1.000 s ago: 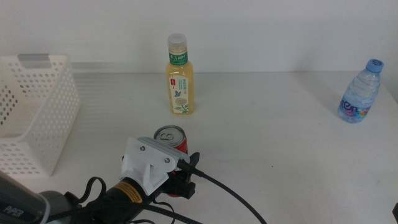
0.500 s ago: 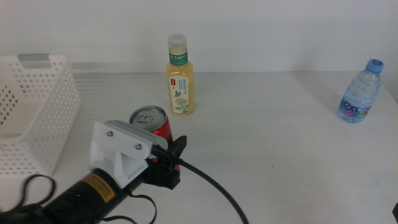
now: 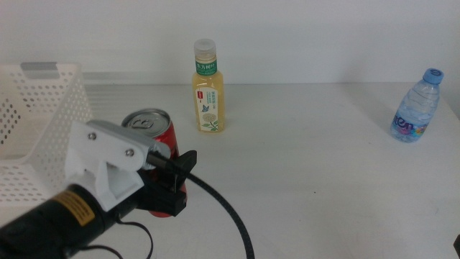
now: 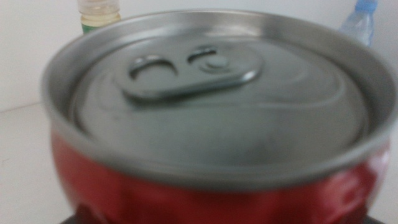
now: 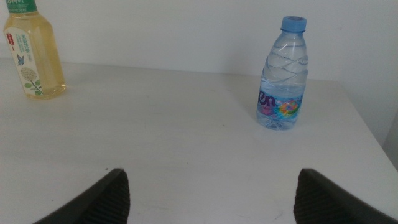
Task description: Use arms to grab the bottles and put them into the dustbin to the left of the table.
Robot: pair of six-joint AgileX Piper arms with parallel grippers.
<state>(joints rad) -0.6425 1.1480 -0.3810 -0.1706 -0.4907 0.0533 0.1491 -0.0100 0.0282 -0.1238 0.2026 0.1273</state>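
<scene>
Left gripper: nearest the camera in the middle view, at the lower left, its dark jaws clamped on the red can, with a white housing, a yellow label and a thick black cable behind it.

Red can: upright in the left gripper's hold, beside the basket's near right corner; whether it touches the table is hidden by the gripper. The left wrist view is filled by its grey lid with the pull tab flat and the opening sealed — the contents cannot be seen.

Right gripper: waiting low over the table at the right side, jaws spread wide with nothing between them.

Dustbin: the white perforated basket at the table's left edge, a grey tab on its far rim; the part of its inside that shows holds nothing.

Water bottle: standing upright near the table's far right edge, blue cap on, clear — well apart from the other two.

Tea bottle: farthest back, upright at the table's middle, white cap on, filled with yellow liquid up to its neck.

Table: plain white, carrying both standing bottles.
</scene>
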